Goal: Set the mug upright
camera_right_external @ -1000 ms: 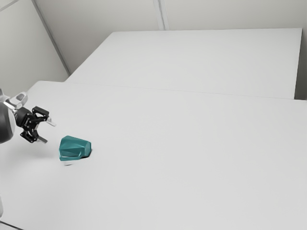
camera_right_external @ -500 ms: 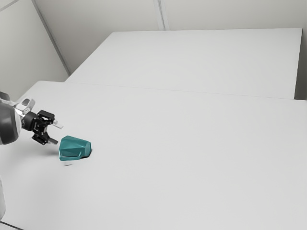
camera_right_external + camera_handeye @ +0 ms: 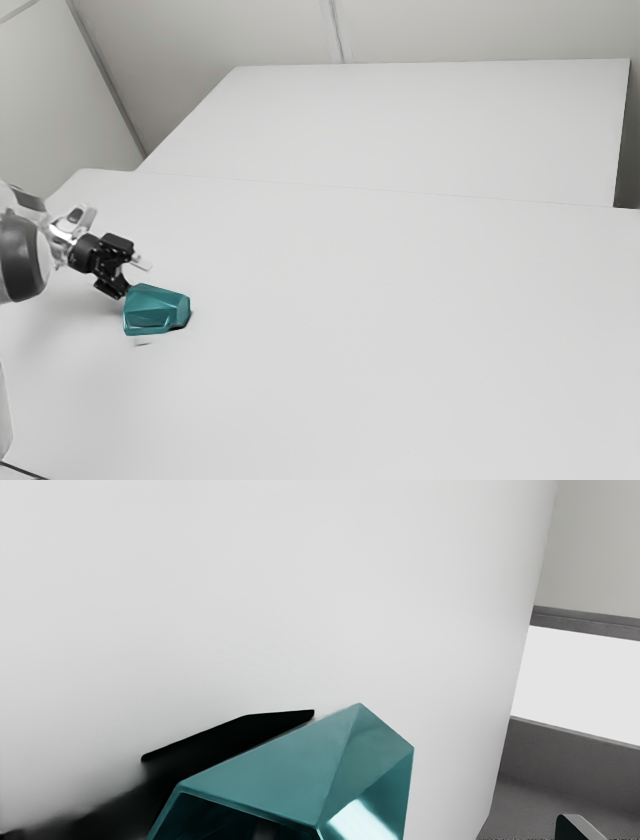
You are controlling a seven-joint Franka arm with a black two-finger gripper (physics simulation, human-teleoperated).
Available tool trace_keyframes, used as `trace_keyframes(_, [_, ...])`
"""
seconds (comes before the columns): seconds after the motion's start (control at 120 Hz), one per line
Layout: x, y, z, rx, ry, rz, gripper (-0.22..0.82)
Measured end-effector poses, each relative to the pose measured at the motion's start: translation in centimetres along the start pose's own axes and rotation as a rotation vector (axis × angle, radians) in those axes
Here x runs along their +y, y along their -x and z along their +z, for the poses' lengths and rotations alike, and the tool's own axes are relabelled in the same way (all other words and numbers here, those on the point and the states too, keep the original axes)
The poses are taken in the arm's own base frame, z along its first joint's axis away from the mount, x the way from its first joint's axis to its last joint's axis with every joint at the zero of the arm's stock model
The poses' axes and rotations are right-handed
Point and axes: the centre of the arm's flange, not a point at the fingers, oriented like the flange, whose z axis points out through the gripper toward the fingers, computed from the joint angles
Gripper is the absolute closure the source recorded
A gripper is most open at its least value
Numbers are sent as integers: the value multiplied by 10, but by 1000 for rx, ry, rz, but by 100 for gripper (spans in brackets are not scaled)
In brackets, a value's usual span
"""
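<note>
Teal faceted mug (image 3: 157, 310) lies on its side on the white table (image 3: 350, 300), not upright. Exterior view: it's toward the exterior view's left, nearer the table's far-left corner than the right end, clear of the seam where a second white surface (image 3: 420, 130) meets the table's far edge. Wider end faces the gripper (image 3: 136, 278), narrower end points toward the exterior view's right. A small dark mark (image 3: 142, 344) sits on the table just beside the mug, can't tell what it is.

Gripper is black, right at the mug's wide end, tilted down toward it. Fingers stand wide apart, nothing clamped. One pale fingertip (image 3: 145, 265) shows above and beside the mug, apart from it; the other side of the gripper goes down to the rim, partly hidden by the mug. Contact there: can't tell.

Wrist view: mug mouth open toward the camera, inside dark, with a bright highlight on a side facet. Something greyish shows faintly inside the mouth, probably the other finger but too dark to be sure. First finger is out past the mug, well apart from it. Black shadow (image 3: 225, 740) along the mug's side on the table. Past the table's edge: grey ledge (image 3: 575, 745) and a pale wall (image 3: 595, 545).
</note>
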Motion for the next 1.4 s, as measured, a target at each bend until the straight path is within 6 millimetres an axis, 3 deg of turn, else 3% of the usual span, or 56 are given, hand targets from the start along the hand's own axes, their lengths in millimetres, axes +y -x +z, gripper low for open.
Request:
trace_keyframes(0.183, [-8,-2,5,0,-4,16,0])
trace_keyframes(0.492, [0,-16,27,-2,17,76,1])
trace_keyframes(0.55, [1,-18,30,-2,18,84,9])
trace_keyframes(0.725, [3,-21,33,-1,20,100,48])
trace_keyframes(0.85, [4,-22,33,0,19,105,64])
trace_keyframes(1.158, [13,-25,33,-1,10,117,74])
trace_keyframes(1.267, [28,-29,34,-4,12,139,76])
trace_keyframes(1.4, [61,-36,38,-11,6,183,77])
